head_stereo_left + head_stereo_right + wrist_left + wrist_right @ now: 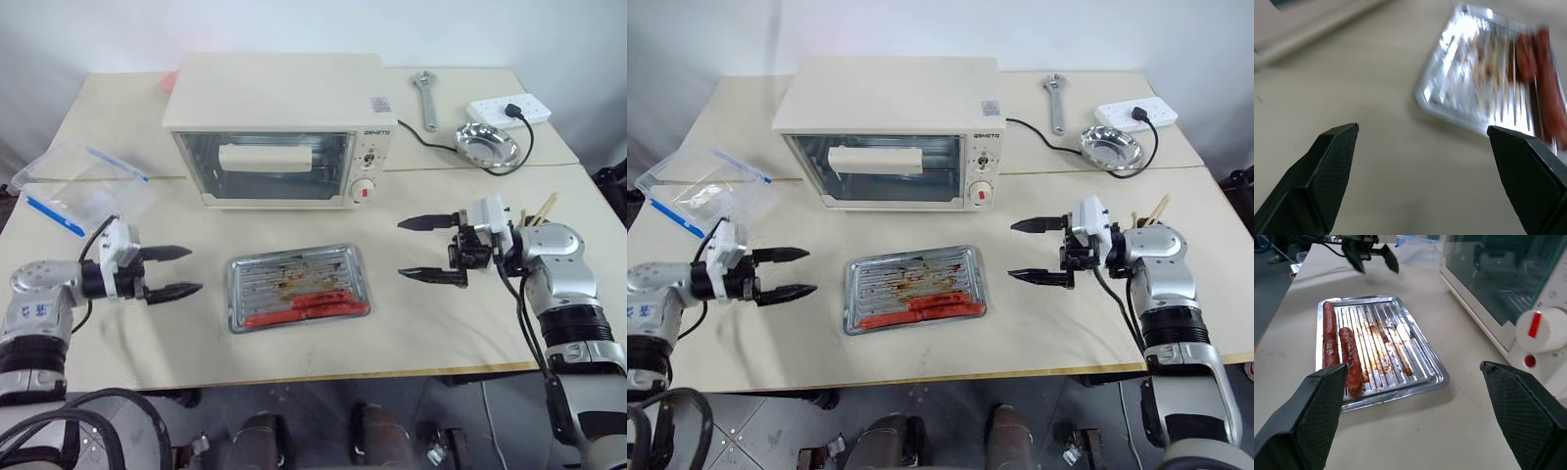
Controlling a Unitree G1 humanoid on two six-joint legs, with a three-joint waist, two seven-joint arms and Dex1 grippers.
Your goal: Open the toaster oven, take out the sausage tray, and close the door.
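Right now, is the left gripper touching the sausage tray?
Apart. The left eye view shows bare table between the left gripper and the sausage tray.

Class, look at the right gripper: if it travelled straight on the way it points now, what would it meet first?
Probably the sausage tray; the right gripper points across the table toward it, though it may pass above, since height is unclear.

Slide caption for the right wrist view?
Sausage tray out on the table, oven door shut, end effectors open.
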